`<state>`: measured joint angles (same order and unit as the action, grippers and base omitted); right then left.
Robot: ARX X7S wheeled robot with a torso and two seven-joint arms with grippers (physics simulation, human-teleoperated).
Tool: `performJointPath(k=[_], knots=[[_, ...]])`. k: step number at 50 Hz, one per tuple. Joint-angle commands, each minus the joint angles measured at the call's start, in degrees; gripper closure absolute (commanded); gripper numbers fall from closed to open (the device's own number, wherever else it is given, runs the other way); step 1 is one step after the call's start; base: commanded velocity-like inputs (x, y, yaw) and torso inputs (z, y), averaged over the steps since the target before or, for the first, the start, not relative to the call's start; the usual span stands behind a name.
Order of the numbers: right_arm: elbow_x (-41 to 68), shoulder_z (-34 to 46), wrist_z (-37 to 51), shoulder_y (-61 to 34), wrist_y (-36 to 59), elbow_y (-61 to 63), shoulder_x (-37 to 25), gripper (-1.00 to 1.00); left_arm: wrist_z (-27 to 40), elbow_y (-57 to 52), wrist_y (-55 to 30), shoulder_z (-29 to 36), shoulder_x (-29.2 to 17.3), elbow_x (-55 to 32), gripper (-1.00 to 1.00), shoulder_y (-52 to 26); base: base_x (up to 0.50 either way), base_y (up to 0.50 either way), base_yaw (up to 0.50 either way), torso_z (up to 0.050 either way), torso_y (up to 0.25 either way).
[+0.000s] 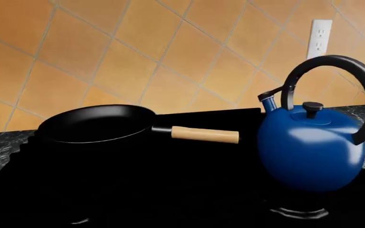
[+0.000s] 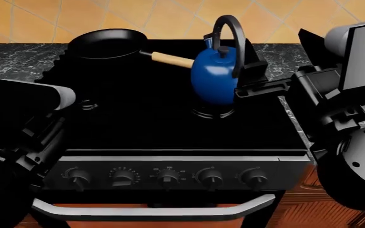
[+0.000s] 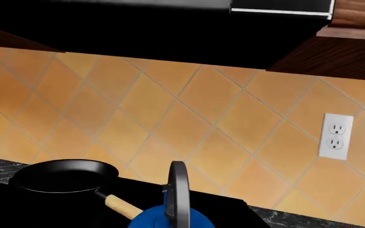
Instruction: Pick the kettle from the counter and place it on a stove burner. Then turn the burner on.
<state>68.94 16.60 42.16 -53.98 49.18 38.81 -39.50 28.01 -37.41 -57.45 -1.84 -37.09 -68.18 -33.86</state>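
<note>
Kettle first: the glossy blue round-bodied kettle (image 2: 215,80) with its tall dark grey arched handle stands upright on the flat black stove top (image 2: 144,118), over a small round black stove burner (image 2: 212,113) whose silvery ring shows under the kettle's base. Behind and to the left of the kettle lies a black frying pan (image 2: 106,43) whose wooden handle (image 2: 171,59) points toward the kettle and ends just beside it. The right gripper (image 2: 258,78) reaches in from the kettle's right, its black fingers right beside the kettle's body and handle; I cannot tell whether its jaws are parted or clamped on anything. The left gripper (image 2: 33,142) hangs well apart from the kettle, near the stove's front left corner; its jaw state cannot be made out. 5 round grey control knobs (image 2: 168,177) line the stove's front panel below the kettle. Dark marble counter (image 2: 11,61) flanks the stove.
</note>
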Motion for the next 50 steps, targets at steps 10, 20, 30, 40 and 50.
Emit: performJointPath(k=[10,20,30,40,50], knots=[[-0.8,-0.2,-1.3,1.3,-1.4,0.2,-0.5,-1.0,-0.1,0.5,1.0,0.5,0.3,0.8,-1.0,0.1,-0.19,0.0,0.0,0.0,0.0],[-1.8,-0.5,-2.0,3.3,-3.0,0.7,-0.8,-1.0,-0.2,0.8,1.6,0.6,0.5,1.2,-1.0,0.2,-0.14,0.0,0.0,0.0,0.0],[-2.2,-1.2,-2.5,4.9,-4.6,1.3,-1.1,-1.0,-0.2,0.9,2.4,0.4,0.7,1.4,-1.0,0.7,-0.01,0.0,0.0,0.0,0.0],[-0.4,-2.4,-0.7,6.4,-5.0,2.7,-1.8,-1.0,-0.6,-1.9,3.5,-0.6,0.0,0.8,-1.0,2.2,0.0,0.0,0.0,0.0,0.0],[1.0,-3.1,1.3,8.3,-5.6,5.6,-2.1,-1.0,1.4,-8.7,5.5,-4.7,-0.5,-2.9,-1.0,7.1,0.0,0.0,0.0,0.0,0.0]])
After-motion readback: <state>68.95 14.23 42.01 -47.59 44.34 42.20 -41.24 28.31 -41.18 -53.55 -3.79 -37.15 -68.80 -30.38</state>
